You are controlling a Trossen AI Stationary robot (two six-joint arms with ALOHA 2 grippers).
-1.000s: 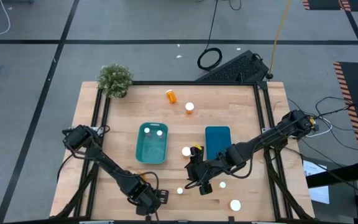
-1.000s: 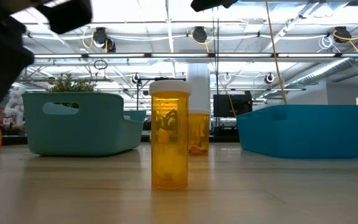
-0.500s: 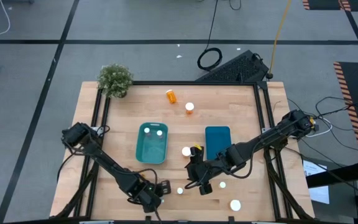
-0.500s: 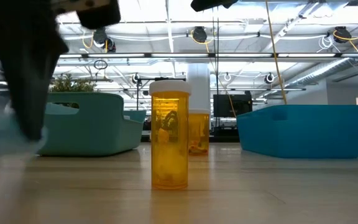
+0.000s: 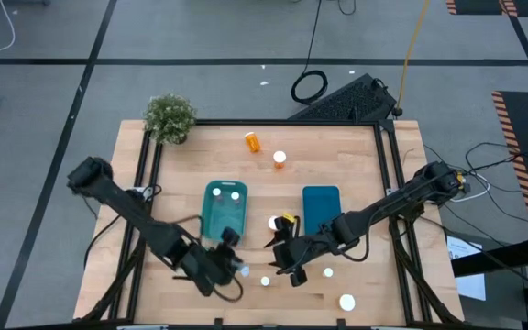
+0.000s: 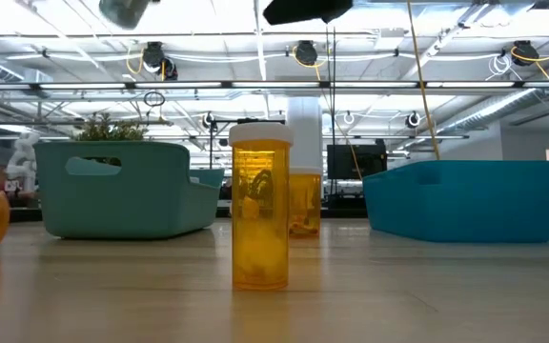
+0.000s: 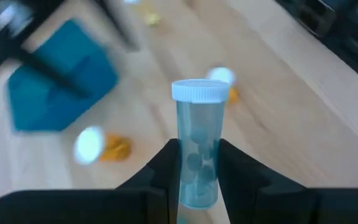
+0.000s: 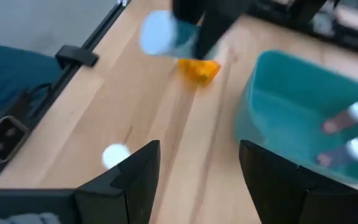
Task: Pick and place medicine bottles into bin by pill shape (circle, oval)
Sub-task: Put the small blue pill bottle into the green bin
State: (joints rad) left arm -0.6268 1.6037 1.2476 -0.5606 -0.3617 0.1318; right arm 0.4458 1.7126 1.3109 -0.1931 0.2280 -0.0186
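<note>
Left gripper (image 7: 197, 165) near the front edge of the worktop (image 5: 356, 156), its two dark fingers (image 7: 166, 168) pressed against opposite sides of a clear bluish medicine bottle (image 7: 197, 149) with a white cap. Grip falls on the lower body, probably so the capped end stays free for release into a bin. Long axis of the bottle runs straight out from the wrist, cap leading; pale pills show through the wall, their shape not readable. In the high view the gripper sits just in front of the teal bin (image 5: 224, 213), which already holds two bottles. Right gripper (image 5: 293, 271) waits beside the front of the blue bin (image 5: 321, 209), jaws spread and empty. Orange bottle (image 6: 259, 205) upright, axis vertical, near the front edge; others lie scattered toward the back and the front right corner
</note>
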